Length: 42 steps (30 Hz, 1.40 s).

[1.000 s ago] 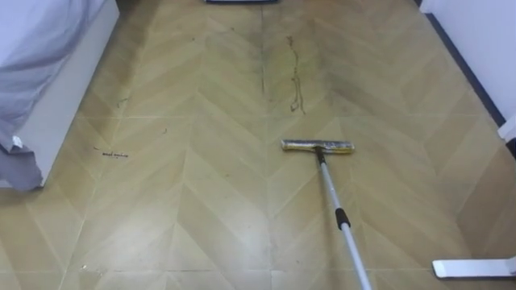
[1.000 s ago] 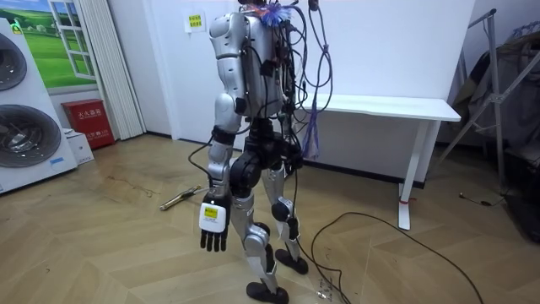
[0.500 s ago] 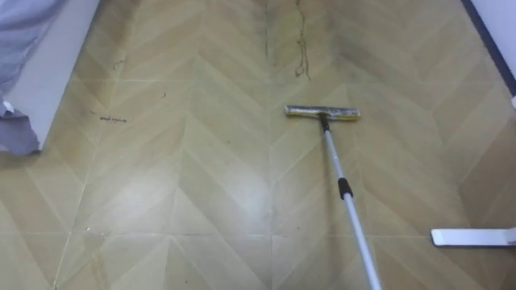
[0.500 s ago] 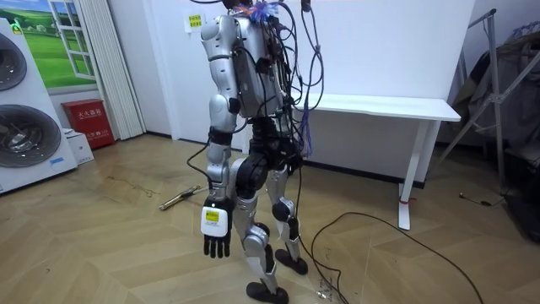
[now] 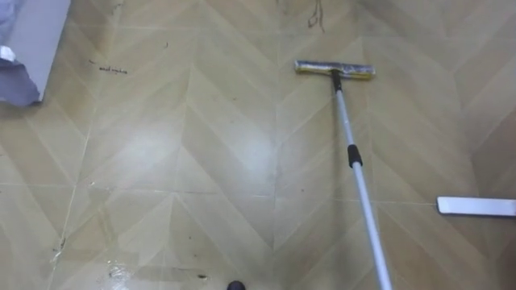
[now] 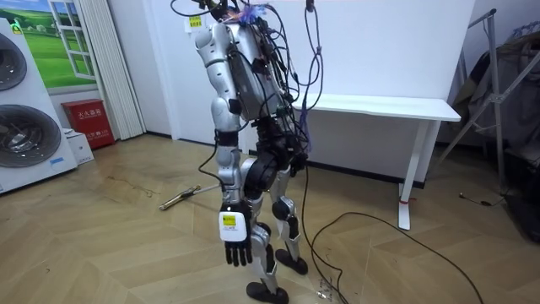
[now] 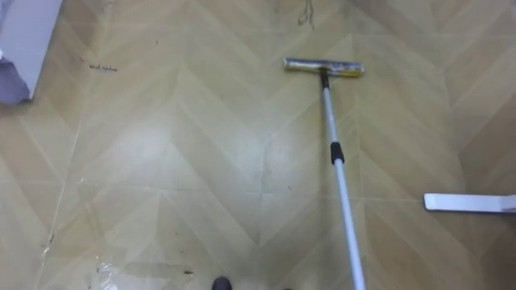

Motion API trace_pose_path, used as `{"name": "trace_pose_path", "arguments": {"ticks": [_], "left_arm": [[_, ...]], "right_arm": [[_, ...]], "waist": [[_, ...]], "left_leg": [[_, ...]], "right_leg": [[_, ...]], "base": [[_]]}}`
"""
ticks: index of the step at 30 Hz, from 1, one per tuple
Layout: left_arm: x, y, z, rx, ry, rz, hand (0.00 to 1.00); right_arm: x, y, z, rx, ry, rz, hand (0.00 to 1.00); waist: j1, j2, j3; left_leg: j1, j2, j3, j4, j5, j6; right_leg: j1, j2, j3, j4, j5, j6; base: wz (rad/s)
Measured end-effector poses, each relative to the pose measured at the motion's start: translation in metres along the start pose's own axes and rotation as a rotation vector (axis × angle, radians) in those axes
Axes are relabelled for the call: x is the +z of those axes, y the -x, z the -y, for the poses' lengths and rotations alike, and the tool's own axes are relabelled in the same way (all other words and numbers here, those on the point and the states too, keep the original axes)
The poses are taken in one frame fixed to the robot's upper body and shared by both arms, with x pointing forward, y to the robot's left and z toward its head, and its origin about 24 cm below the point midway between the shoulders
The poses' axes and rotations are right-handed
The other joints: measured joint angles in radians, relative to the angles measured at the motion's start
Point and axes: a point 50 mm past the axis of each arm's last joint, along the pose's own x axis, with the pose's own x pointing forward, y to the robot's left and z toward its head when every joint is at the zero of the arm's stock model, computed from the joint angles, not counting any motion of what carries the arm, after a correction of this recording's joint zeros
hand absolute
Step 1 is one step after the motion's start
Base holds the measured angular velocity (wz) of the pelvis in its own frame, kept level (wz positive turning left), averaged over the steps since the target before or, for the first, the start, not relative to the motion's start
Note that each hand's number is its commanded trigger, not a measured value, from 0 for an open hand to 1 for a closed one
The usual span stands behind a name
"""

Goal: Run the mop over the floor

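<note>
Currently, in the left eye view: the mop [image 5: 353, 155] lies flat on the wood floor [image 5: 161, 161], ahead of the robot and off to its right. Its yellowish head [image 5: 334, 69] is at the far end, and the pole runs back towards the lower right edge. Dark scribbled marks [image 5: 314, 14] sit just beyond the head. A grey cloth [image 5: 14, 80] is at the far left and a flat white bar [image 5: 476, 206] at the right. The right eye view shows the same layout, with a black collar [image 7: 335, 153] part-way down the pole, probably a telescopic joint. In the room view the robot stands bent forward at the waist in front of a white desk [image 6: 388, 105], with washing machines [image 6: 25, 110] at the room view's left. The left hand [image 6: 236, 247] hangs at its side, fingers loose and holding nothing. A thin pale rod on the floor beyond its legs looks like the mop, though it is too small to be sure. My estimate is that the mop is light, with a stiff, smooth pole that could slip or roll under the fingers. Nothing is grasped yet. The best hold is probably on the near end of the pole, on the robot's side of the collar, since the joint may twist.
</note>
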Motion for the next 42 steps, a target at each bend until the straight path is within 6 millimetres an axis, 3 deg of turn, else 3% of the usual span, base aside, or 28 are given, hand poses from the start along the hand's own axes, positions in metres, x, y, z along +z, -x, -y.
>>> {"name": "trace_pose_path", "arguments": {"ticks": [3, 8, 10, 12, 13, 14, 15, 16, 17, 18, 19, 20, 21, 23, 25, 26, 27, 28, 29, 30, 31, 32, 33, 34, 36, 38, 39, 42], "left_arm": [[-0.005, 0.0, 0.0, 0.001, -0.018, -0.03, 0.0], [-0.016, 0.0, 0.001, 0.008, -0.061, -0.096, 0.0], [-0.016, 0.0, 0.002, 0.009, -0.087, -0.102, 0.0], [-0.009, 0.0, 0.004, 0.006, -0.104, -0.095, 0.0], [-0.008, 0.0, 0.004, 0.004, -0.101, -0.092, 0.0], [-0.014, 0.0, 0.003, 0.004, -0.079, -0.11, 0.0], [-0.017, 0.0, 0.004, 0.002, -0.064, -0.119, 0.0], [-0.028, 0.001, 0.005, -0.004, -0.034, -0.149, 0.0], [-0.029, 0.001, 0.005, -0.006, -0.017, -0.151, 0.0], [-0.028, 0.001, 0.004, -0.003, 0.007, -0.141, 0.0], [-0.019, 0.0, 0.001, 0.004, 0.017, -0.105, 0.0], [-0.014, 0.0, 0.0, 0.007, 0.017, -0.087, 0.0], [-0.011, -0.001, 0.0, 0.006, 0.015, -0.063, 0.0], [-0.009, -0.001, 0.001, -0.007, -0.012, -0.046, 0.0], [-0.006, -0.001, 0.0, -0.023, -0.057, -0.031, 0.0], [-0.003, -0.001, -0.004, -0.027, -0.064, -0.025, 0.0], [-0.003, -0.001, -0.007, -0.028, -0.065, -0.03, 0.0], [-0.005, -0.001, -0.011, -0.033, -0.071, -0.048, 0.0], [-0.004, -0.001, -0.011, -0.036, -0.08, -0.054, 0.0], [0.005, -0.001, -0.008, -0.053, -0.084, -0.043, 0.0], [0.008, -0.001, -0.006, -0.059, -0.081, -0.056, 0.0], [0.014, -0.002, -0.004, -0.061, -0.084, -0.052, 0.0], [0.02, -0.002, 0.001, -0.063, -0.088, -0.042, 0.0], [0.025, -0.001, 0.006, -0.068, -0.082, -0.023, 0.0], [0.032, -0.001, 0.009, -0.06, -0.076, 0.001, 0.0], [0.034, -0.001, 0.008, -0.037, -0.078, 0.015, 0.0], [0.033, -0.001, 0.008, -0.037, -0.078, 0.012, 0.0], [0.018, -0.002, 0.005, -0.024, -0.118, -0.026, 0.0]], "right_arm": [[0.0, 0.0, 0.004, -0.021, -0.017, 0.002, 1.0], [-0.004, 0.001, 0.013, -0.057, -0.059, -0.008, 1.0], [-0.008, 0.001, 0.013, -0.06, -0.093, -0.022, 1.0], [-0.013, 0.001, 0.013, -0.062, -0.128, -0.048, 1.0], [-0.007, 0.001, 0.015, -0.063, -0.145, -0.045, 1.0], [0.006, 0.002, 0.017, -0.061, -0.143, -0.029, 1.0], [0.014, 0.003, 0.02, -0.061, -0.14, -0.023, 1.0], [0.032, 0.006, 0.027, -0.058, -0.126, 0.006, 1.0], [0.044, 0.008, 0.03, -0.051, -0.124, 0.032, 1.0], [0.072, 0.013, 0.034, -0.038, -0.13, 0.099, 1.0], [0.098, 0.02, 0.035, -0.018, -0.132, 0.164, 1.0], [0.111, 0.024, 0.035, -0.006, -0.131, 0.195, 1.0], [0.129, 0.03, 0.037, 0.007, -0.141, 0.245, 1.0], [0.139, 0.036, 0.047, 0.008, -0.156, 0.284, 1.0], [0.139, 0.039, 0.061, -0.013, -0.165, 0.288, 1.0], [0.135, 0.039, 0.064, -0.016, -0.173, 0.276, 1.0], [0.131, 0.037, 0.064, -0.013, -0.186, 0.266, 1.0], [0.121, 0.034, 0.063, 0.0, -0.204, 0.247, 1.0], [0.112, 0.031, 0.063, 0.002, -0.211, 0.225, 1.0], [0.093, 0.025, 0.061, 0.004, -0.23, 0.18, 1.0], [0.074, 0.02, 0.059, 0.008, -0.258, 0.128, 1.0], [0.063, 0.018, 0.059, 0.009, -0.272, 0.098, 1.0], [0.044, 0.015, 0.06, -0.001, -0.283, 0.043, 1.0], [0.026, 0.014, 0.062, -0.025, -0.276, -0.009, 1.0], [0.008, 0.012, 0.061, -0.044, -0.275, -0.05, 1.0], [-0.003, 0.01, 0.054, -0.057, -0.273, -0.081, 1.0], [-0.008, 0.009, 0.052, -0.06, -0.272, -0.09, 1.0], [-0.025, 0.008, 0.047, -0.075, -0.271, -0.129, 1.0]], "waist": [[0.011, 0.006, 0.0029], [0.018, 0.013, 0.0039], [0.03, 0.017, 0.0043], [0.062, 0.017, 0.0036], [0.076, 0.012, 0.0037], [0.11, 0.001, 0.0058], [0.129, -0.004, 0.0072], [0.154, -0.01, 0.0032], [0.16, -0.012, 0.0044], [0.159, -0.021, 0.0109], [0.16, -0.052, 0.0278], [0.16, -0.076, 0.0367], [0.161, -0.103, 0.0371], [0.163, -0.113, 0.0372], [0.176, -0.076, 0.022], [0.172, -0.067, 0.0185], [0.167, -0.062, 0.0169], [0.156, -0.046, 0.0096], [0.15, -0.037, 0.0036], [0.14, -0.024, -0.0031], [0.115, -0.021, -0.0025], [0.102, -0.02, -0.0023], [0.096, -0.004, -0.0024], [0.094, 0.018, -0.0009], [0.078, 0.047, -0.01], [0.058, 0.077, -0.006], [0.057, 0.079, -0.0069], [0.053, 0.079, -0.0113]], "left_leg": [[-0.046, -0.003, -0.01, 0.037, 0.0, 0.0], [-0.146, -0.022, -0.037, 0.177, -0.024, -0.013], [-0.208, -0.037, -0.066, 0.294, -0.037, -0.035], [-0.262, -0.034, -0.067, 0.394, -0.043, -0.055], [-0.323, -0.021, -0.061, 0.518, -0.021, -0.089], [-0.393, 0.0, -0.055, 0.727, 0.043, -0.102], [-0.423, 0.006, -0.056, 0.853, 0.102, -0.103], [-0.481, 0.013, -0.051, 1.101, 0.217, -0.116], [-0.512, 0.013, -0.045, 1.219, 0.245, -0.12], [-0.587, 0.013, -0.015, 1.429, 0.249, -0.117], [-0.651, 0.014, 0.017, 1.557, 0.228, -0.096], [-0.679, 0.014, 0.025, 1.594, 0.215, -0.082], [-0.726, 0.015, 0.026, 1.605, 0.184, -0.069], [-0.735, 0.031, 0.025, 1.477, 0.14, -0.073], [-0.644, 0.069, 0.027, 1.055, 0.116, -0.065], [-0.567, 0.068, 0.028, 0.827, 0.112, -0.061], [-0.528, 0.068, 0.026, 0.734, 0.11, -0.057], [-0.468, 0.068, 0.025, 0.6, 0.092, -0.062], [-0.454, 0.067, 0.028, 0.574, 0.016, -0.055], [-0.449, 0.056, 0.042, 0.569, -0.069, -0.013], [-0.45, 0.023, 0.043, 0.592, -0.104, 0.022], [-0.446, 0.0, 0.044, 0.607, -0.124, 0.033], [-0.429, -0.022, 0.046, 0.635, -0.162, 0.054], [-0.406, -0.026, 0.047, 0.658, -0.204, 0.075], [-0.389, -0.041, 0.044, 0.66, -0.239, 0.096], [-0.36, -0.048, 0.04, 0.636, -0.262, 0.106], [-0.349, -0.05, 0.04, 0.623, -0.264, 0.107], [-0.288, -0.051, 0.04, 0.54, -0.264, 0.107]], "right_leg": [[-0.045, -0.012, 0.002, 0.05, -0.023, -0.004], [-0.139, -0.046, 0.01, 0.217, -0.105, -0.011], [-0.184, -0.043, 0.031, 0.314, -0.154, -0.026], [-0.224, -0.039, 0.045, 0.396, -0.205, -0.054], [-0.251, -0.043, 0.053, 0.456, -0.23, -0.078], [-0.271, -0.041, 0.063, 0.523, -0.25, -0.102], [-0.273, -0.041, 0.067, 0.552, -0.26, -0.108], [-0.278, -0.043, 0.071, 0.595, -0.27, -0.114], [-0.284, -0.042, 0.078, 0.608, -0.271, -0.117], [-0.288, -0.049, 0.087, 0.611, -0.266, -0.126], [-0.287, -0.075, 0.109, 0.61, -0.262, -0.131], [-0.287, -0.088, 0.128, 0.609, -0.26, -0.131], [-0.281, -0.106, 0.155, 0.601, -0.259, -0.131], [-0.26, -0.114, 0.176, 0.597, -0.264, -0.111], [-0.25, -0.113, 0.141, 0.618, -0.29, -0.06], [-0.26, -0.113, 0.134, 0.653, -0.321, -0.052], [-0.264, -0.112, 0.131, 0.672, -0.337, -0.047], [-0.264, -0.114, 0.111, 0.697, -0.37, -0.035], [-0.261, -0.119, 0.099, 0.701, -0.382, -0.027], [-0.254, -0.135, 0.089, 0.706, -0.394, -0.004], [-0.254, -0.154, 0.106, 0.756, -0.393, 0.013], [-0.269, -0.16, 0.132, 0.809, -0.369, 0.013], [-0.304, -0.16, 0.184, 0.91, -0.29, 0.021], [-0.342, -0.139, 0.236, 0.993, -0.174, 0.023], [-0.401, -0.121, 0.272, 1.072, -0.054, 0.036], [-0.48, -0.079, 0.282, 1.103, -0.067, 0.05], [-0.497, -0.07, 0.282, 1.082, -0.077, 0.055], [-0.509, -0.057, 0.252, 0.777, -0.124, 0.053]], "base": [[0.12], [0.27], [0.45], [0.4], [-0.15], [-0.52], [-1.03], [-0.83], [-0.61], [-0.15], [0.0], [0.12], [0.17], [0.22], [0.25], [0.24], [0.28], [0.27], [0.47], [0.73], [0.83], [0.8], [0.39], [0.15], [0.03], [-0.02], [-0.24], [-0.24]]}}
